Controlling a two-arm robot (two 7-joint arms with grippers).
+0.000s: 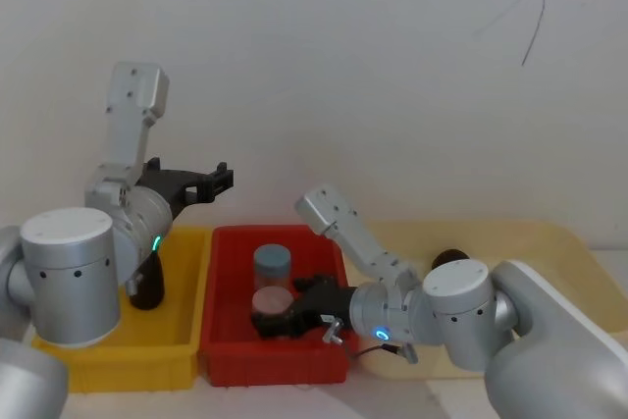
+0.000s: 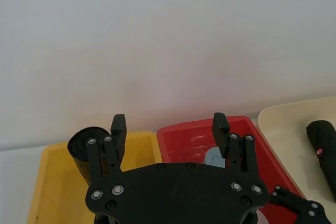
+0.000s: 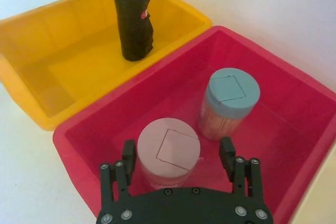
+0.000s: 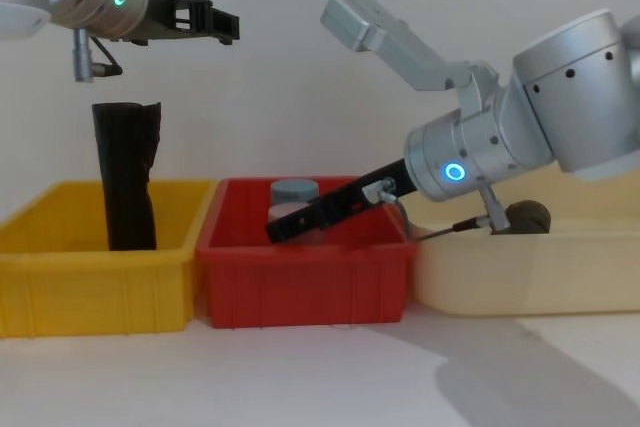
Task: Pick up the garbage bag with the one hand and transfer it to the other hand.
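Since the garbage bag (image 1: 449, 260) is a short, wrinkled roll of black film, it will likely be light, soft enough to dent under a squeeze, and somewhat slick on its outer wrap. It lies on its side in the beige tray (image 1: 559, 242) just to the right of the red bin (image 1: 226, 340), partly hidden behind the right arm. A grip across the middle of the roll, fingers either side of its round body, looks safer than pinching a loose edge, which could unwind. Firm but modest pressure should be enough. The left hand (image 2: 168, 121), with the green-teal light, hangs high above and to the left of the red bin, fingers spread and holding nothing, well apart from the bag. The right hand (image 3: 178, 150), with the blue light, reaches down inside the red bin with fingers spread either side of the pink-lidded jar (image 3: 168, 153), not closed on it. A blue-lidded jar (image 3: 231, 95) stands near it in the same bin.
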